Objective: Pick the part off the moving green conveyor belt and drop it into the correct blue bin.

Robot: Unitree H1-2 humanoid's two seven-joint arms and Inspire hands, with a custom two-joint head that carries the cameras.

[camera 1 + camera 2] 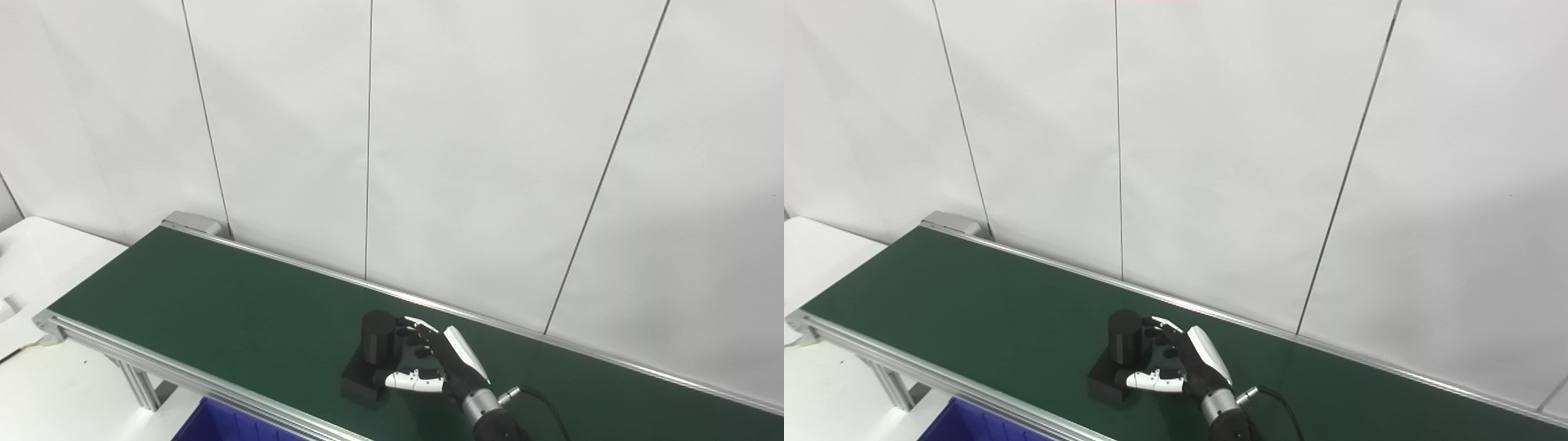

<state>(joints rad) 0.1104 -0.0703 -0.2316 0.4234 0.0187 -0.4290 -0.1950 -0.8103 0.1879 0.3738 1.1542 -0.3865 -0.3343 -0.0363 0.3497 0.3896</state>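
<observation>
A black part (375, 343), an upright cylinder on a block base, stands on the green conveyor belt (220, 300) near its front edge. My right hand (442, 361) comes in from the bottom right. Its fingers (411, 334) reach toward the far side of the cylinder and its thumb (413, 381) is near the near side above the base. The hand is still open beside the part, which still rests on the belt. The same pose shows in the right eye view (1185, 361). A corner of a blue bin (223, 424) shows below the belt's front rail. My left hand is out of view.
The belt runs from upper left to lower right between aluminium rails (184, 373), on a metal leg (139, 384). A white panelled wall (429, 153) stands right behind it. A white table (43, 269) lies at the left. A cable (545, 404) trails from my wrist.
</observation>
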